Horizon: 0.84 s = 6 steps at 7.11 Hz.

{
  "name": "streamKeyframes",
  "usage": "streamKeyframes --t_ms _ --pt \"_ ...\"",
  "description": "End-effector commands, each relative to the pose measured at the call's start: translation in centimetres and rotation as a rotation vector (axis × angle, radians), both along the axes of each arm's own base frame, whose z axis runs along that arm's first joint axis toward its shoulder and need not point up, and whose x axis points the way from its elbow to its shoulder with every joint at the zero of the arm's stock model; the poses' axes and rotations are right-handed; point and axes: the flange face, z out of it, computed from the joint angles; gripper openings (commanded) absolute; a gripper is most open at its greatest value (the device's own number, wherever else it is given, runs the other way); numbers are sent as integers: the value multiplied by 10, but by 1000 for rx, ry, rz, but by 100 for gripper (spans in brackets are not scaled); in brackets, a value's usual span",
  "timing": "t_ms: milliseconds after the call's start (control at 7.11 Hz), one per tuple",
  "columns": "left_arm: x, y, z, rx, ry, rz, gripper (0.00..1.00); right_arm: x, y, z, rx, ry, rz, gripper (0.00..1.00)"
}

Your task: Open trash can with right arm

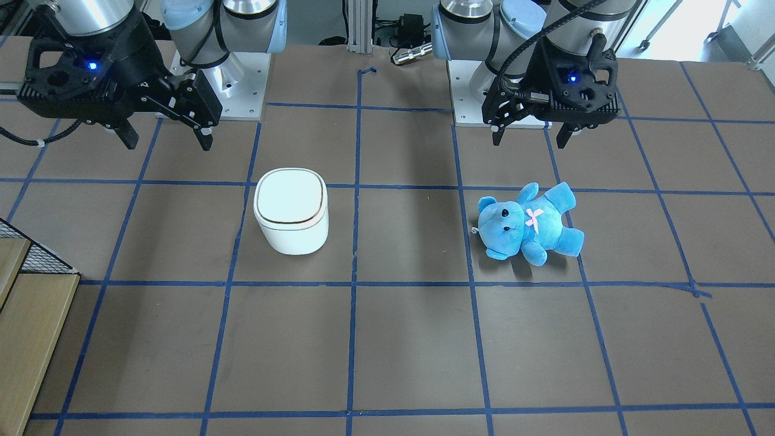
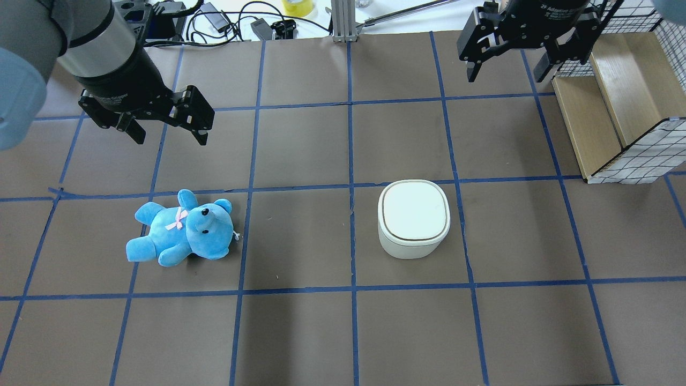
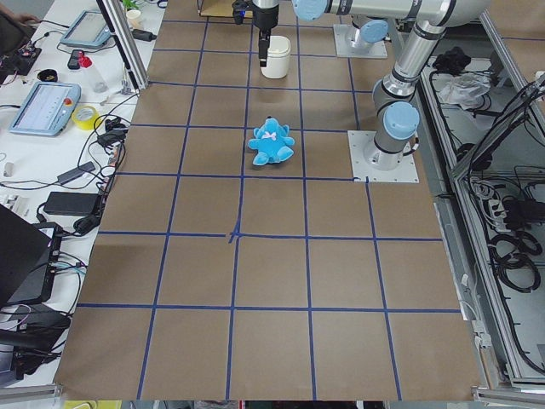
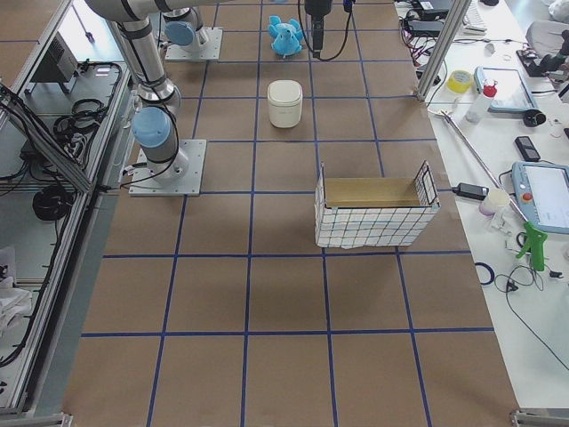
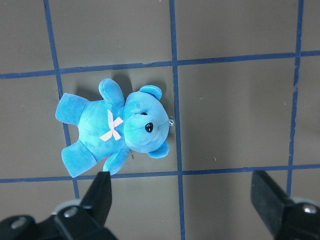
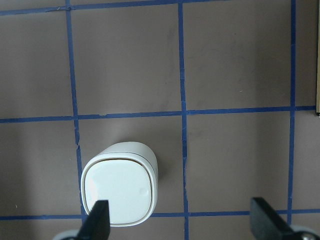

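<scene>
The white trash can [image 1: 291, 210] stands upright on the table with its lid closed; it also shows in the overhead view [image 2: 414, 217] and low in the right wrist view [image 6: 120, 190]. My right gripper [image 1: 168, 142] is open and empty. It hangs above the table, behind the can and off to its side, also shown in the overhead view [image 2: 505, 76] and the right wrist view [image 6: 181, 222]. My left gripper [image 2: 171, 140] is open and empty, above and behind the blue teddy bear [image 2: 182, 228], which lies on its back [image 5: 115, 127].
A wire-mesh basket with wooden boards [image 2: 616, 107] sits at the table's right side, near my right gripper; it also shows in the exterior right view [image 4: 373, 209]. Blue tape lines grid the brown table [image 2: 300, 332]. Cables and devices lie beyond the far edge.
</scene>
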Motion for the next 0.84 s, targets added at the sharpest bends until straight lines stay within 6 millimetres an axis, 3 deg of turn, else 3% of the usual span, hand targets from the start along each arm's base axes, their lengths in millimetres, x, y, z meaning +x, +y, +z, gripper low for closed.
streamKeyframes --t_ms 0,703 --pt "0 0 0 0 0 0 100 0 0 0 4 0 -1 100" --pt "0 0 0 0 0 0 100 1 0 -1 6 -12 5 100"
